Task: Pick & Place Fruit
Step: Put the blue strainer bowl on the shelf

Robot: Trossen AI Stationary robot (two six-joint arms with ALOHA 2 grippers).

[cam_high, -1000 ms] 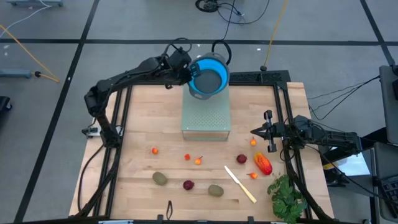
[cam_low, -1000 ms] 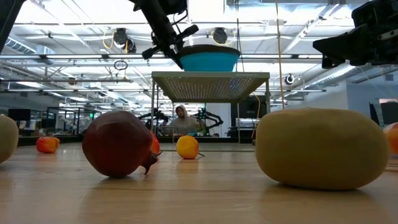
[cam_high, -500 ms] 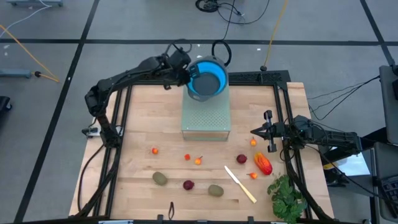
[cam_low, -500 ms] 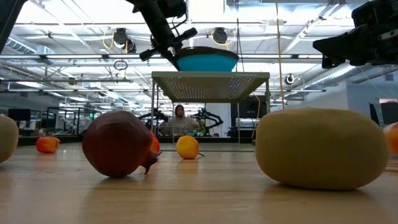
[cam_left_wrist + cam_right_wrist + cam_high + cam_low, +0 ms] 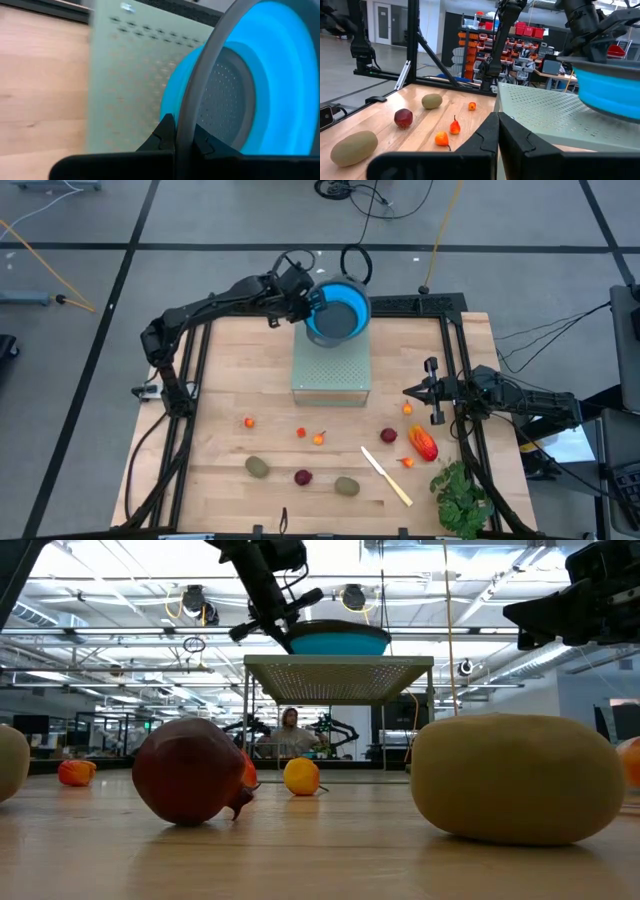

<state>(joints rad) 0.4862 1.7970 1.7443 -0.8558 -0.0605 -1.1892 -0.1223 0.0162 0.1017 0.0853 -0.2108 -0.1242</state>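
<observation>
— So which step is this?
— Bowl placement: the left pincer (image 5: pixel 303 301), clamped on the rim of the blue bowl (image 5: pixel 337 309), holds it over the grey stand (image 5: pixel 332 368); next, settle and release it.
— And the fruit (image 5: pixel 423 444)?
— Untouched on the desk (image 5: pixel 220 380), well below the closed, empty right pincer (image 5: pixel 410 391).
— Any change?
— The bowl has shifted slightly down.

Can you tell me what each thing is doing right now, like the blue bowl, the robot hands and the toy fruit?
Blue bowl: upright on the green stand, rim pinched by the left gripper.
Left gripper: jaws shut on the bowl's rim.
Right gripper: jaws shut, holding nothing, above the table's right side.
Green stand: standing on the table.
Toy fruit: lying loose on the table, none in the bowl.
Cream knife: lying flat.
</observation>
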